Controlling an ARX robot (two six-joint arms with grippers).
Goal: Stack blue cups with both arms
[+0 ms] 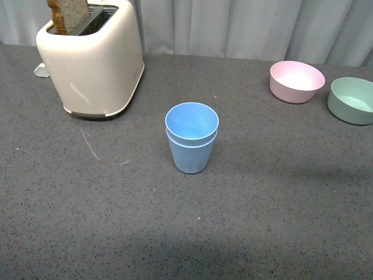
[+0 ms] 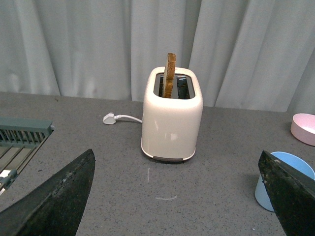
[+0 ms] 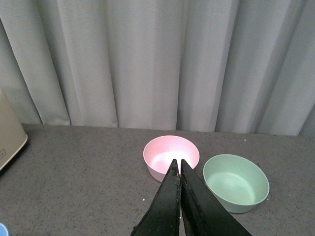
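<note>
Matte blue cups (image 1: 192, 137), nested one inside another (tapered, handle-less), stand on the speckled grey table (image 1: 262, 204); left tool (image 2: 182, 196) gapes wide, right tool (image 3: 179, 169) pinched closed, empty.

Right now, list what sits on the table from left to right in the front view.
Toaster with bread → stacked blue cups → pink bowl → green bowl.
</note>
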